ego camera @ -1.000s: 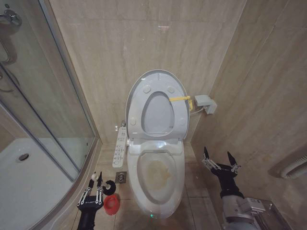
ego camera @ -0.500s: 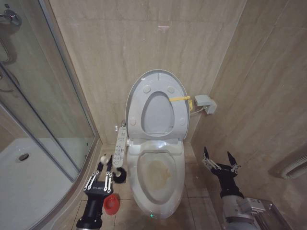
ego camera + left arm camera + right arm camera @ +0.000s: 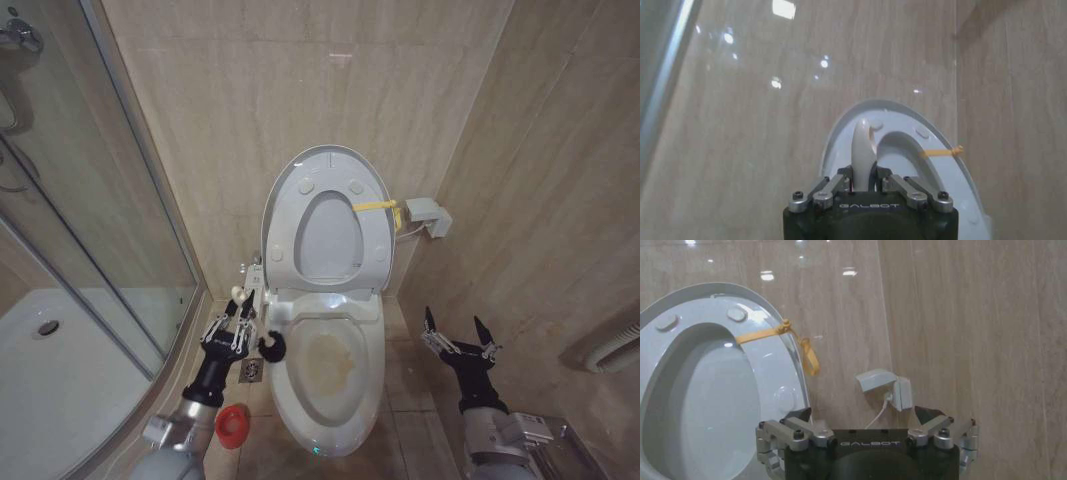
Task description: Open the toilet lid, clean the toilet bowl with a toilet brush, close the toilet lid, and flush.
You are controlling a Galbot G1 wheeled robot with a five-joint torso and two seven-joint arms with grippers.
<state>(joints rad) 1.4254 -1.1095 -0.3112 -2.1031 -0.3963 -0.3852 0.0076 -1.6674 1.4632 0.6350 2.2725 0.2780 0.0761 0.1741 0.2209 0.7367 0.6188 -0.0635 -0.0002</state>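
The toilet lid (image 3: 325,165) stands upright against the wall, and the seat ring (image 3: 372,240) is raised with it, held by a yellow strap. Below lies the toilet bowl (image 3: 325,372), stained yellowish-brown inside. My left gripper (image 3: 237,325) is shut on the toilet brush (image 3: 269,347); the dark bristle head hangs just off the bowl's left rim and the white handle (image 3: 863,142) sticks out past the fingers. The red holder cup (image 3: 232,426) sits on the floor beside the toilet. My right gripper (image 3: 460,334) hovers open to the right of the bowl, also seen as the right gripper (image 3: 870,424) facing the raised lid (image 3: 700,390).
A curved glass shower enclosure (image 3: 110,250) and white shower tray (image 3: 50,390) close off the left. A control panel (image 3: 252,298) hangs on the toilet's left side, with a floor drain (image 3: 251,371) below. A wall socket (image 3: 428,217) and a corrugated hose (image 3: 612,355) are on the right.
My left gripper has carried the brush up and forward from beside the red cup to the bowl's left rim. The right arm has not moved.
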